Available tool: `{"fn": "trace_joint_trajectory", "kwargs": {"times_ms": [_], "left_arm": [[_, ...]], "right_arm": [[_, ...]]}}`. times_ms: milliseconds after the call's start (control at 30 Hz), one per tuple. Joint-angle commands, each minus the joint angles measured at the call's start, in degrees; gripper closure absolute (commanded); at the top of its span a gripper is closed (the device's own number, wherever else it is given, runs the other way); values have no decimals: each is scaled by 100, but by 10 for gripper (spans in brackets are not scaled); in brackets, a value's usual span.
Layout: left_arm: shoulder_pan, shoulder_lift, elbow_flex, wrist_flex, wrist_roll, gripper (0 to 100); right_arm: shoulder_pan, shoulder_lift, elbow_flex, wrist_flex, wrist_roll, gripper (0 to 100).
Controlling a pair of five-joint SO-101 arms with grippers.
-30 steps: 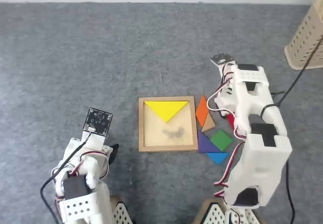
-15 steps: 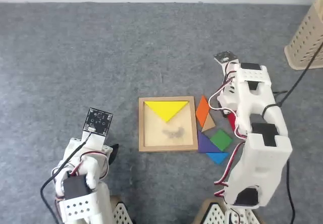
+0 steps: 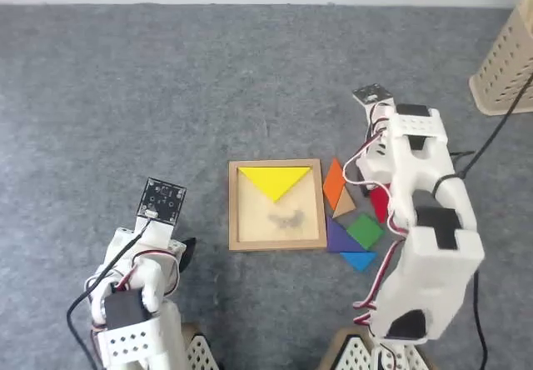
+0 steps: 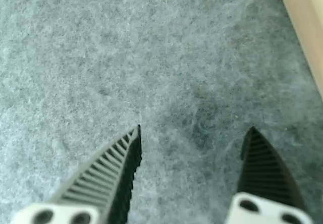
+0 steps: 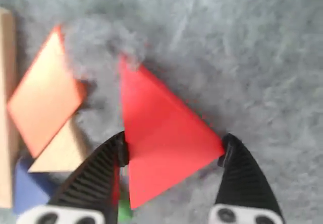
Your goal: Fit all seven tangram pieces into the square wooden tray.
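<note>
The square wooden tray (image 3: 234,207) lies mid-table with a yellow triangle (image 3: 273,180) in its far half. Just right of it are an orange parallelogram (image 3: 333,182), a tan triangle (image 3: 344,204), a purple triangle (image 3: 336,237), a green square (image 3: 365,230) and a blue triangle (image 3: 359,260). My right gripper (image 5: 172,141) is shut on the red triangle (image 5: 161,148), one fingertip on each side; the orange parallelogram (image 5: 43,100) and tan triangle (image 5: 58,151) lie beside it. My left gripper (image 4: 194,133) is open over bare carpet, near the tray's edge (image 4: 303,27).
A beige perforated container (image 3: 504,62) stands at the far right edge. The right arm (image 3: 412,162) covers most of the red triangle (image 3: 380,203) in the high view. Grey carpet stretches wide on the left and far side.
The right arm has shifted slightly away from the tray, and more of the red triangle shows beneath it. The left arm has not moved.
</note>
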Motion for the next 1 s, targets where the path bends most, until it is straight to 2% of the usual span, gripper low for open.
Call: {"fn": "trace_joint_trajectory", "kwargs": {"times_ms": [0,200,333,500,700,867,967], "left_arm": [[9,-97,-75,9,35,701],[9,-97,-75,9,35,701],[9,-97,-75,9,35,701],[9,-97,-75,9,35,701],[9,-97,-75,9,35,701],[9,-97,-75,9,35,701],[9,-97,-75,9,35,701]], "right_arm": [[-259,-892,360,-66,-158,883],[-629,-1754,1002,-57,-176,883],[-892,-2123,1108,-13,-536,883],[-1754,-2220,765,391,-1029,883],[-2976,-1596,-9,532,-2092,883],[-3547,-760,-659,541,-2611,883],[-3855,-391,-967,541,-3305,879]]}}
